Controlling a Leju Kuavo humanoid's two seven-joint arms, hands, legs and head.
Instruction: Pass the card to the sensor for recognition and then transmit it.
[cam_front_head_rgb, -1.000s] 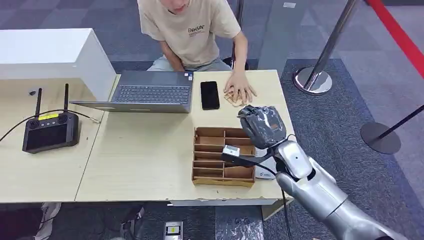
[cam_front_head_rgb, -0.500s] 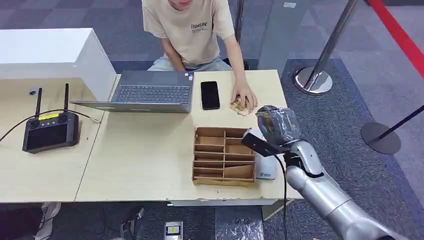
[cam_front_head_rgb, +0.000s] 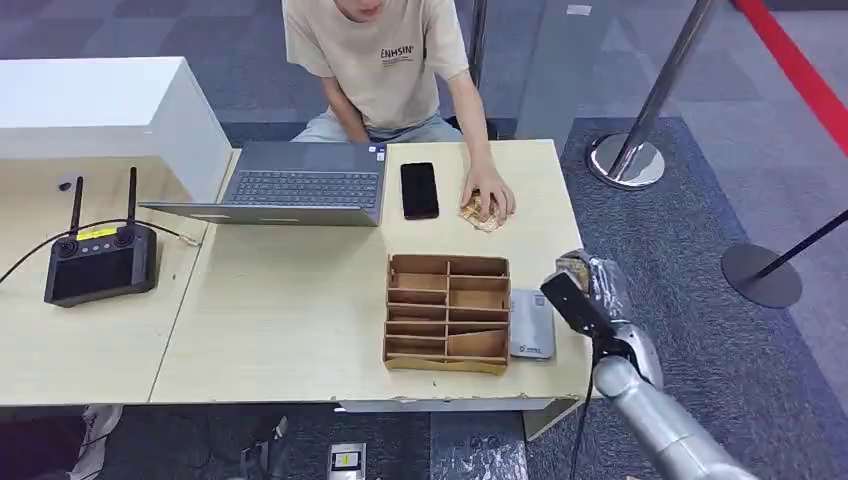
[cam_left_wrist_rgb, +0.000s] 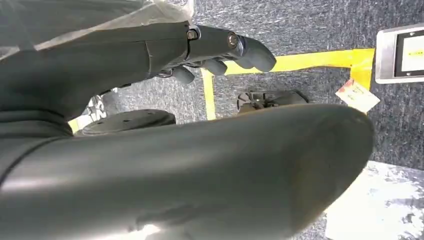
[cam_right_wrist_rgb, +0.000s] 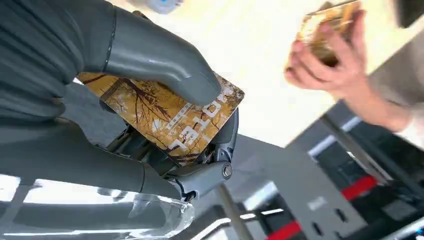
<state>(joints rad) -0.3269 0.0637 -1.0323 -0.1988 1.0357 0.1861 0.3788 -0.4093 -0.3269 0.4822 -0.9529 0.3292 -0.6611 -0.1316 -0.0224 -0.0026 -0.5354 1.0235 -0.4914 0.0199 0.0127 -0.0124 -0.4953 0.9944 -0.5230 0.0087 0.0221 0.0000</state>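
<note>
At the far left of the table sit a black controller and an open laptop, well apart from the work; the left hand hangs over the floor with its fingers apart and nothing in it. Nearer the middle lie a phone and a wooden divider tray, and just beside the tray's right wall rests the grey sensor. A person's hand covers a small stack of cards behind it. At the right, the right hand grips the card, thumb pressed on its printed face, held just off the table's right edge and near the sensor. The step in hand looks like presenting the card for reading; the next move likely calls for bringing it leftward and flat over the sensor. Room is tight there: tray wall on one side, table edge on the other, open floor beyond.
</note>
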